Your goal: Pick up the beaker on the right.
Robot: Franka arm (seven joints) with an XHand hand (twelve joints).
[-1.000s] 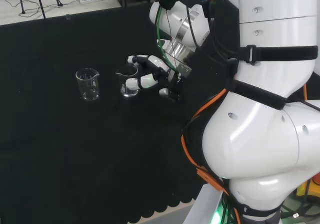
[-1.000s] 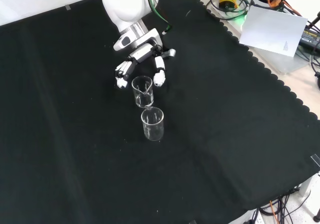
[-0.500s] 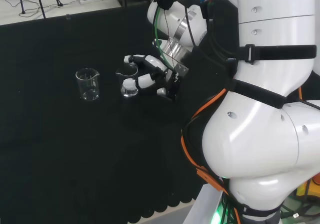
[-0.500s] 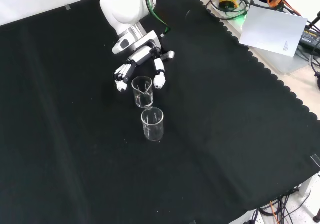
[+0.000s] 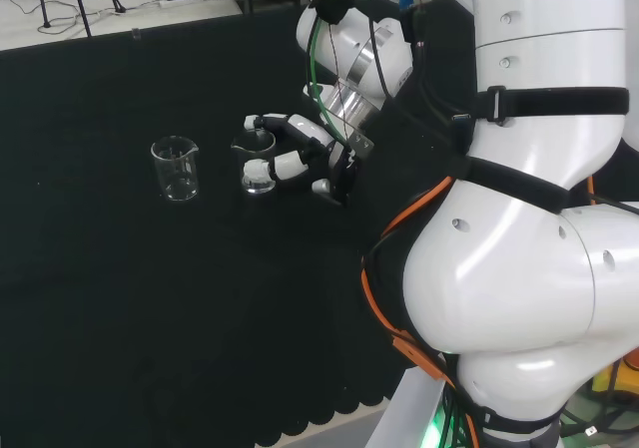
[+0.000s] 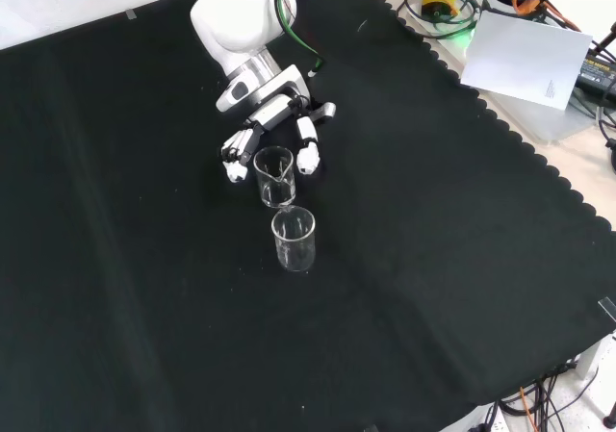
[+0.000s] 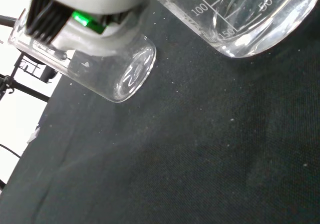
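Arm [image 5: 519, 298]: glossy white rounded links, parted by black seams and a black strap with buckle; small round screw recesses. Orange and green cables [image 5: 321, 29] ran along it. Wrist: metallic silver collar. Hand [image 6: 274, 124]: black, with white finger segments.

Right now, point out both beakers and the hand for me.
Right beaker [image 5: 257, 165], head view, its glass wall.
Left beaker [image 5: 176, 172], head view, its glass wall.
Hand [image 6: 274, 114], front view, its palm.
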